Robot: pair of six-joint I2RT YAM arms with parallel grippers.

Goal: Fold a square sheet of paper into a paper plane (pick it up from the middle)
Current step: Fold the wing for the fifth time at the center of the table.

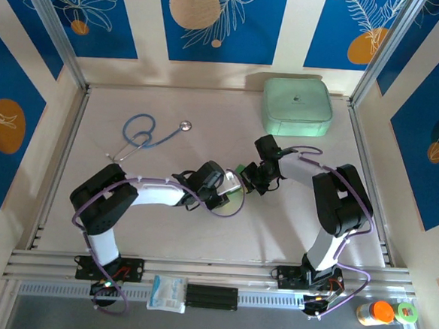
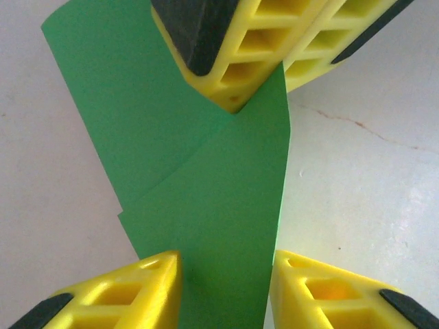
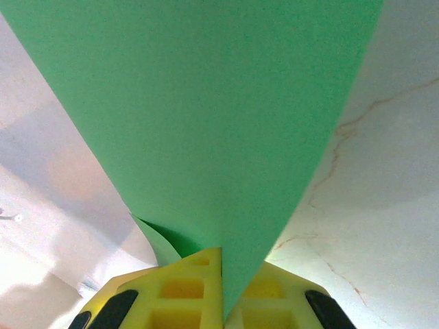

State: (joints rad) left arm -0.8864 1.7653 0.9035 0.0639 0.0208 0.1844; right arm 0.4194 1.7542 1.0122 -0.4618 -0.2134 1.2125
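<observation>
Over table (image 1: 274,240), right gripper (image 3: 223,274) pinches paper (image 3: 206,103) (creased); left gripper (image 2: 226,271) straddles it, open.

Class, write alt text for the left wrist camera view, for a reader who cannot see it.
A folded sheet of green paper runs from top left to bottom centre over a pale table. The right gripper pinches its upper end with yellow fingers, while the left gripper stands open astride its lower end.

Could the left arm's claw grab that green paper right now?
Probably yes. The green paper runs between the open fingers of the left claw with nothing in the way, while the right claw pinches its other end.
</observation>
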